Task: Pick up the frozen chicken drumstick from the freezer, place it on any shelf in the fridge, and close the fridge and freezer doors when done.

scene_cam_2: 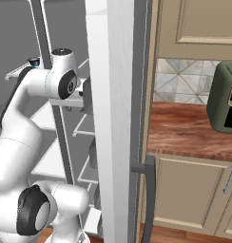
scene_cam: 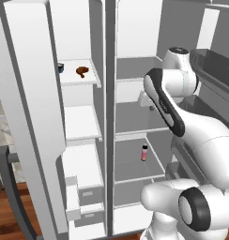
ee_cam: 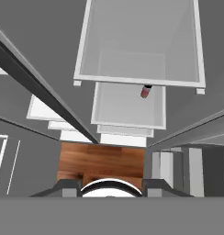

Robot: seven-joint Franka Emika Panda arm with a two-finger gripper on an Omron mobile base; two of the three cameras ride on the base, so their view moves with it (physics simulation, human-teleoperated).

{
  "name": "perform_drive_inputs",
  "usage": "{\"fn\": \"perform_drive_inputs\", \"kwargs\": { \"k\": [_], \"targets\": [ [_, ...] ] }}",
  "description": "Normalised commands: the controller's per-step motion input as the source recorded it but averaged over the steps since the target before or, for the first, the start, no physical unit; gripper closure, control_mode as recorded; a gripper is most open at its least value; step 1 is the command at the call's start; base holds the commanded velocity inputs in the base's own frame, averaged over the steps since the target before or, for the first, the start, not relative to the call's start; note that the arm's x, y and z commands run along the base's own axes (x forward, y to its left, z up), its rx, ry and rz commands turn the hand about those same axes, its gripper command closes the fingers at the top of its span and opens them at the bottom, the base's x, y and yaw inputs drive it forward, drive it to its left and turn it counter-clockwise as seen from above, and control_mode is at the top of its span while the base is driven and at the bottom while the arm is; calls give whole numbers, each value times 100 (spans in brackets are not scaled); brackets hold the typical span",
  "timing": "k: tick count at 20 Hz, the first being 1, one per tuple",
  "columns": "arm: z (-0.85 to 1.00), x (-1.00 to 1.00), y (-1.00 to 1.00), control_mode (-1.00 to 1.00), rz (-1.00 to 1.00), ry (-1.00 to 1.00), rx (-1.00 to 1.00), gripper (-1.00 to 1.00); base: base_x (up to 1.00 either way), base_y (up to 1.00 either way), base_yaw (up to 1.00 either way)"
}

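The frozen chicken drumstick point(scene_cam: 81, 71) lies on an upper white shelf of the freezer point(scene_cam: 79, 122), beside a small teal can point(scene_cam: 61, 67). Both doors stand open: the freezer door point(scene_cam: 22, 117) at the left, the fridge door point(scene_cam_2: 113, 118) edge-on at the right, its inner bins point(scene_cam: 215, 65) showing. My gripper point(scene_cam: 150, 108) hangs inside the fridge point(scene_cam: 135, 117), above its grey shelves and well to the right of the drumstick. In the hand view it points down, and the gripper point(ee_cam: 109, 186) is open with nothing between the fingertips point(ee_cam: 68, 186).
A pink bottle point(scene_cam: 144, 153) point(ee_cam: 146, 91) stands on a lower fridge shelf below the hand. A centre post point(scene_cam: 109, 117) divides the two compartments. Right of the fridge door are a wooden counter point(scene_cam_2: 184, 128), a green appliance point(scene_cam_2: 225, 97) and cabinets point(scene_cam_2: 194, 199).
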Motion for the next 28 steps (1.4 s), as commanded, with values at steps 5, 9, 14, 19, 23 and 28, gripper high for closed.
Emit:
{"fn": "perform_drive_inputs", "kwargs": {
  "k": [5, 9, 14, 19, 23, 28],
  "targets": [
    [-8, -24, 0, -100, 0, 1, 0, -100, 0, 0, 0],
    [-24, -76, 0, -100, 0, 1, 0, -100, 0, 0, 0],
    [-17, -66, 0, -100, 0, 0, 0, -100, 0, 0, 0],
    [-2, -45, 1, -100, 0, -1, 0, -100, 0, 0, 0],
    [0, 0, 0, -100, 0, 0, 0, -100, 0, 0, 0],
    [0, 0, 0, -100, 0, 0, 0, -100, 0, 0, 0]
  ]
}}
